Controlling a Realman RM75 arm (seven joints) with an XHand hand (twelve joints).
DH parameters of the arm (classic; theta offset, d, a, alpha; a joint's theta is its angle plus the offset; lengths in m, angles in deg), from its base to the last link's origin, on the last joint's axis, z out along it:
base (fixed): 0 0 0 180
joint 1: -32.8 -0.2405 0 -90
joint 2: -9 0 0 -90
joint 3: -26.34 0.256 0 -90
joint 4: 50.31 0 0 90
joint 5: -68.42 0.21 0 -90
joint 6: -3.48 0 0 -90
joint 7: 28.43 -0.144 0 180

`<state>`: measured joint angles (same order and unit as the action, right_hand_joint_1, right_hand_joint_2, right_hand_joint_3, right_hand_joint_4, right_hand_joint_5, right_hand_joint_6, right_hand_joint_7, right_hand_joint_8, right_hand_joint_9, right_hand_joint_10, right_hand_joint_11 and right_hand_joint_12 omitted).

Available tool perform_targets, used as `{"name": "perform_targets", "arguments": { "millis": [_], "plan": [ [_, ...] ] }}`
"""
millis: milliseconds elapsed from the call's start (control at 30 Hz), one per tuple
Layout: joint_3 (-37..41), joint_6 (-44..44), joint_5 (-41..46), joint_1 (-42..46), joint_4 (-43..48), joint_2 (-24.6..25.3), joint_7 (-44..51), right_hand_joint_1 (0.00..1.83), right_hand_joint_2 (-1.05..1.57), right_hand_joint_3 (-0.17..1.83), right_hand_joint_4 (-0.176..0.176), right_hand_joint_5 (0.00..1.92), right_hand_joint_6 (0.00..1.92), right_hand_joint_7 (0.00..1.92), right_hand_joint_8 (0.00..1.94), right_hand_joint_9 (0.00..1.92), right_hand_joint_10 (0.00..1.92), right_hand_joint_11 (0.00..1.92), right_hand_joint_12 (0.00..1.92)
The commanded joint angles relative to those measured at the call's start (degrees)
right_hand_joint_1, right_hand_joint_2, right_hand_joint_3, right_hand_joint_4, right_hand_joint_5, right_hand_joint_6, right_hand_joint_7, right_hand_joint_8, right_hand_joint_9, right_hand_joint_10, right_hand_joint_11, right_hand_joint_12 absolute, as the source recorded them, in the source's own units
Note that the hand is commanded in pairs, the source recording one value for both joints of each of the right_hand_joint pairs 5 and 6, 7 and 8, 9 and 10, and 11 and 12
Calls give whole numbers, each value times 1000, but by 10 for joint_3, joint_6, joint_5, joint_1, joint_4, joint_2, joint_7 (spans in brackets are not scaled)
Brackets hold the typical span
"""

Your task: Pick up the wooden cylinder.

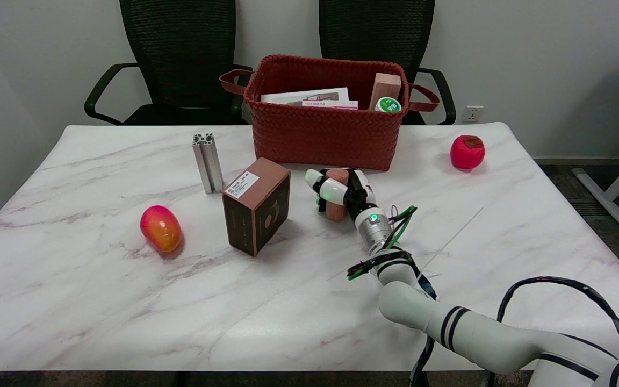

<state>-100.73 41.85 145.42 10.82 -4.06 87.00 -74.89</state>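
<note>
— Item one: what do we log for the robot hand (342, 191)?

— We enter it as wrapped around the wooden cylinder (337, 204), fingers (333, 189) curled across the upper part, the piece upright within them.

— Progress?

— We judge the grasp made. Whether the cylinder's foot touches the tabletop (100, 301) or hangs just clear, we cannot tell; the lift may be left to do.

— Surroundings, relative to the robot hand?

— Brown box (256, 205) just to its left; aluminium profile (207, 163) and mango-coloured fruit (160, 228) further left; woven basket (328, 126) close behind; red fruit (467, 151) well off to its right.

— Obscured entries?

— Palm side and the cylinder's middle are covered by the fingers; the contents of the basket show only partly above its rim.
</note>
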Motion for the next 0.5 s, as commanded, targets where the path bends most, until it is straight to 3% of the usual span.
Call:
{"name": "perform_targets", "arguments": {
  "millis": [33,500],
  "plan": [
    [2,5,1,1,-3,1,-9,895,895,702,0,1920,1920,1918,1918,1826,1826,1816,1816],
    [2,72,-5,14,80,-14,-4,925,957,617,0,1920,1920,1920,1920,1920,1920,1918,1918]
  ]
}}
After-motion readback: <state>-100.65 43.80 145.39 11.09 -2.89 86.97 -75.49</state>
